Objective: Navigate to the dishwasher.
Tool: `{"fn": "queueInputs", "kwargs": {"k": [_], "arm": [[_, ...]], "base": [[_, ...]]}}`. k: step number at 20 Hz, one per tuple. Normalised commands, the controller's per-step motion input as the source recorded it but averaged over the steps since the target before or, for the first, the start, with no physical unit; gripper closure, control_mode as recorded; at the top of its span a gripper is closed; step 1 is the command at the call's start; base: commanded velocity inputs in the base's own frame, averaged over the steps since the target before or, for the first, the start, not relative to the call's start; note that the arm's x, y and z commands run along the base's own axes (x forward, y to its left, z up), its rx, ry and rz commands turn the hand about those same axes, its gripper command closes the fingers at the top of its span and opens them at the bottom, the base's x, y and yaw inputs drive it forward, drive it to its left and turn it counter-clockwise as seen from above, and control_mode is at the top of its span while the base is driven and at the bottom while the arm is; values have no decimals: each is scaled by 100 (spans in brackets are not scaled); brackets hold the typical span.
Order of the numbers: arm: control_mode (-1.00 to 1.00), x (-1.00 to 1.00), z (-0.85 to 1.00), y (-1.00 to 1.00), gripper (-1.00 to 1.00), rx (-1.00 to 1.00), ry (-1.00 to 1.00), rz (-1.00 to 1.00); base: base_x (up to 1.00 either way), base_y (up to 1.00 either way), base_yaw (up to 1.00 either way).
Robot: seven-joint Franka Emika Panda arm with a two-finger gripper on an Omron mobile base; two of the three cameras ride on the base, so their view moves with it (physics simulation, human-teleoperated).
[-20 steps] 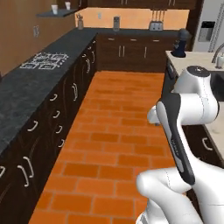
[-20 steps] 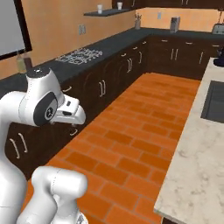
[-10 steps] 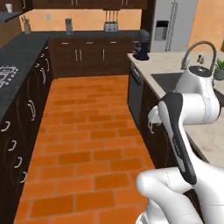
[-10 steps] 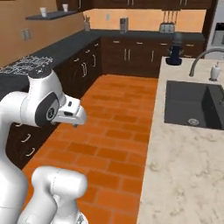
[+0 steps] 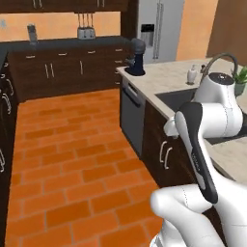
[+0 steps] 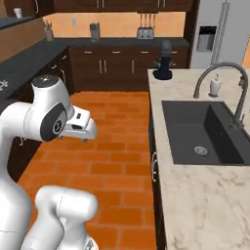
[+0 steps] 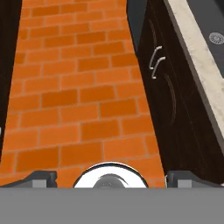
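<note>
Left base view: flat grey metal dishwasher point(image 5: 131, 115) panel at 12 o'clock, set under pale speckled stone tabletop point(image 5: 166, 79), beside dark wood cabinets point(image 5: 164, 154); orange brick floor point(image 5: 72, 159). No readable writing. End effector point(image 7: 109, 177) state: cannot tell.

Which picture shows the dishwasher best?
The left base view is best: the dishwasher shows its whole grey front there, set in the island under the counter's end, with brick floor in front. The hand view catches just a dark sliver of it along the top edge. In the right base view I cannot make it out.
</note>
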Motion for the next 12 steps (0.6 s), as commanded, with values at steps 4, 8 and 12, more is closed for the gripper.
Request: {"fn": "queueInputs", "kwargs": {"k": [4,8,12], "arm": [[100,0,0,0,-100,0,0,0],[100,0,0,0,-100,0,0,0],[100,0,0,0,-100,0,0,0]], "base": [[100,58,-45],[100,59,-46],[100,66,-44]]}}
